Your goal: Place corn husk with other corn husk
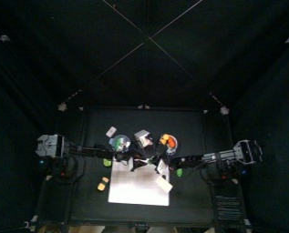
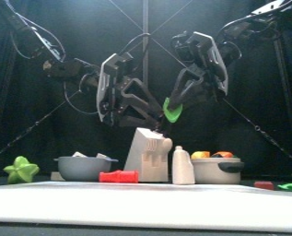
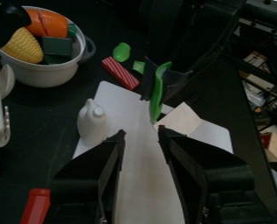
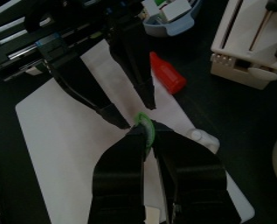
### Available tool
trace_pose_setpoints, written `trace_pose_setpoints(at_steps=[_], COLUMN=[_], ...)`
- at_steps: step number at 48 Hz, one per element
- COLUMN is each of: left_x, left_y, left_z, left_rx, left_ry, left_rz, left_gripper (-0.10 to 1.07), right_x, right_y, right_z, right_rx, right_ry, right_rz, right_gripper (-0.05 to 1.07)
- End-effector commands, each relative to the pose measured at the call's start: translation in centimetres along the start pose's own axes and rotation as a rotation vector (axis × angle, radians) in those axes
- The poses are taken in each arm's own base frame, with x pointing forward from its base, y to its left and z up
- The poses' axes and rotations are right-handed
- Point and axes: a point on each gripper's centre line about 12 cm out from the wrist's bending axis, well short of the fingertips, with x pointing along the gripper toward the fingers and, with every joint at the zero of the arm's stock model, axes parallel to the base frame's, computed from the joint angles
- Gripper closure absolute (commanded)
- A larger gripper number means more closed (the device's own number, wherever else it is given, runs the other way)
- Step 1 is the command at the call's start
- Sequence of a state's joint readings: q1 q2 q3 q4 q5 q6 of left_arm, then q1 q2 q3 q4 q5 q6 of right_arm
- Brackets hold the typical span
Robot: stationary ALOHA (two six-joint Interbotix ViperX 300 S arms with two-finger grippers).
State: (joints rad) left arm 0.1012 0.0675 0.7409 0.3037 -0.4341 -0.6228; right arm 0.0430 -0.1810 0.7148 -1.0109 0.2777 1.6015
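Observation:
My right gripper (image 4: 148, 140) is shut on a thin green corn husk (image 4: 145, 128) and holds it in the air above the white sheet (image 4: 58, 131). In the front view the husk (image 2: 173, 112) hangs from the right gripper (image 2: 181, 103), above the white knife block (image 2: 148, 152). My left gripper (image 3: 141, 131) is open and empty, its tips just beside the husk's (image 3: 159, 87) lower end. Two more green husk pieces (image 3: 121, 52) lie on the table past the red item (image 3: 121, 73). In the top view both grippers meet at the table's middle (image 1: 147, 157).
A white bottle (image 3: 93, 121) stands on the sheet close to the left gripper. A grey bowl (image 3: 12, 74) holds corn and a carrot. Another grey bowl (image 2: 87, 167) and a green star (image 2: 21, 170) stand at back left.

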Motion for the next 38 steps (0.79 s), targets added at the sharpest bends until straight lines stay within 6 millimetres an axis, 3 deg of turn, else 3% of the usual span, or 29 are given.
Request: trace_pose_setpoints(at_steps=[1, 8, 18, 31, 38], left_x=[-0.7, -1.8, -3.2, -4.6, -6.5], left_y=[-0.7, -1.1, -3.1, -3.5, -3.8], left_z=[1.1, 0.1, -2.3, -3.9, -3.6], left_rx=[0.008, 0.015, 0.077, 0.121, 0.15], left_ry=[-0.038, -0.017, 0.045, 0.086, 0.066], left_rz=[-0.02, -0.028, -0.091, -0.113, -0.131], left_gripper=[0.21, 0.21, 0.21, 0.21, 0.21], right_x=[-1.0, -2.5, -5.5, -7.2, -7.5], right_y=[0.3, 0.7, -0.1, -4.6, -6.7], right_z=[0.7, 0.2, -2.6, -9.8, -11.9], right_rx=[0.01, 0.043, 0.139, 0.32, 0.379], right_ry=[-0.027, -0.02, 0.031, 0.226, 0.3], right_rz=[0.016, 0.043, 0.054, -0.078, -0.207], right_gripper=[0.59, 0.59, 0.59, 0.59, 0.59])
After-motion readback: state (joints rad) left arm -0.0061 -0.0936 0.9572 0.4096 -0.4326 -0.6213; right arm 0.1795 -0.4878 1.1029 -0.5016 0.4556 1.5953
